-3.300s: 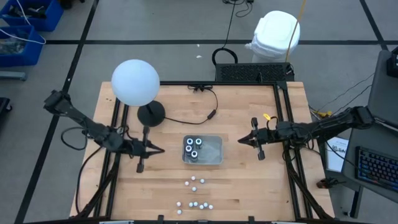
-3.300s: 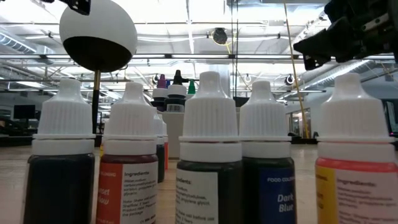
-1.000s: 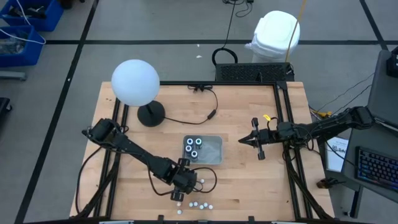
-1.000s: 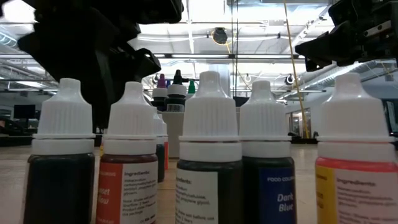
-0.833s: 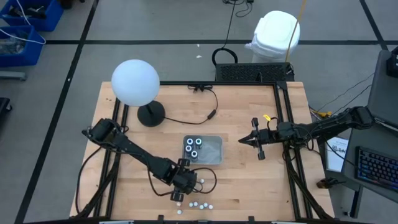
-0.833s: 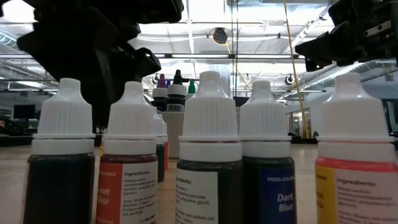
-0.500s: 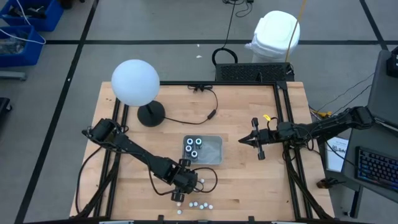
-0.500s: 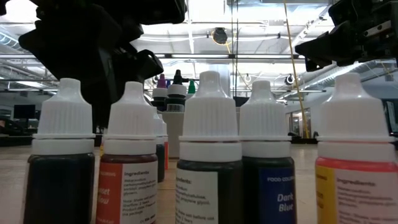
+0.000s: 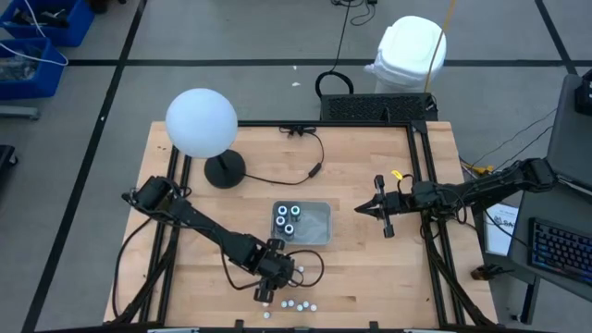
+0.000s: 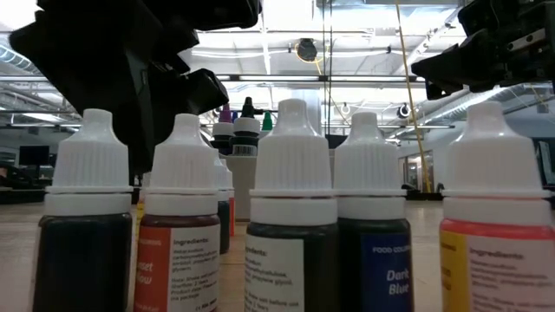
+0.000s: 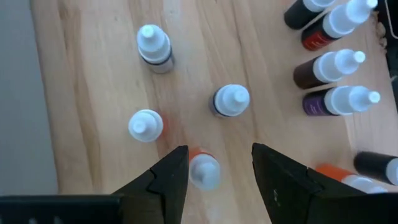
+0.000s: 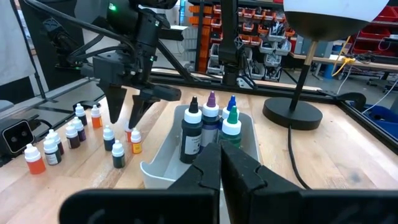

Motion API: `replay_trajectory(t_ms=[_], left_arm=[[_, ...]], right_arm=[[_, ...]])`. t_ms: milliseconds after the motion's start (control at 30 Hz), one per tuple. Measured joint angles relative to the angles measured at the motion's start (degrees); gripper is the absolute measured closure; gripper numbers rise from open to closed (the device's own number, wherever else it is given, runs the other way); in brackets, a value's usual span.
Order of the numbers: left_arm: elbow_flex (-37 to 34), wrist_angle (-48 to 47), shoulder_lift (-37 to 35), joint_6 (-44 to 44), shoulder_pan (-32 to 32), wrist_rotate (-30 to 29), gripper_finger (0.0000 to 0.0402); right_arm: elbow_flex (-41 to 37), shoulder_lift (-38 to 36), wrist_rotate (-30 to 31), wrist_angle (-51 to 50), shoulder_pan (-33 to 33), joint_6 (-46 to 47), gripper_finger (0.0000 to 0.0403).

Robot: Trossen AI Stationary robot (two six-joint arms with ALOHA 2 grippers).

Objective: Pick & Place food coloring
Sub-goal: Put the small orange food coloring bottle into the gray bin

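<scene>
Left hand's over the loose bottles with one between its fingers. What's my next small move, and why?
Probably ease the left hand straight down, then close. Its fingers are open on either side of an orange bottle, whose white cap sits in the gap, and the right wrist view shows the fingertips above that bottle, not yet around it. The right hand waits shut beside the tray.

A pale wooden tabletop (image 9: 370,268) stands on grey floor marked with dark tape lines (image 9: 231,62), blue plastic bins (image 9: 42,37) beyond its far-left corner.

Bottle bodies (image 10: 282,269) cut off below
</scene>
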Motion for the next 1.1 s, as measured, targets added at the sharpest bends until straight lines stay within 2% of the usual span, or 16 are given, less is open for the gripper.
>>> replay_trajectory(t_ms=[433, 1100], left_arm=[[0.03, -0.92, 1.55, 2.39, 0.90, -1.78, 0.0220], [0.02, -2.08, 1.53, 1.81, 0.96, -1.29, 0.0228]], right_arm=[[0.02, -0.02, 0.02, -0.02, 0.01, 0.01, 0.0403], [0.02, -0.02, 0.02, -0.11, -0.01, 0.01, 0.0403]])
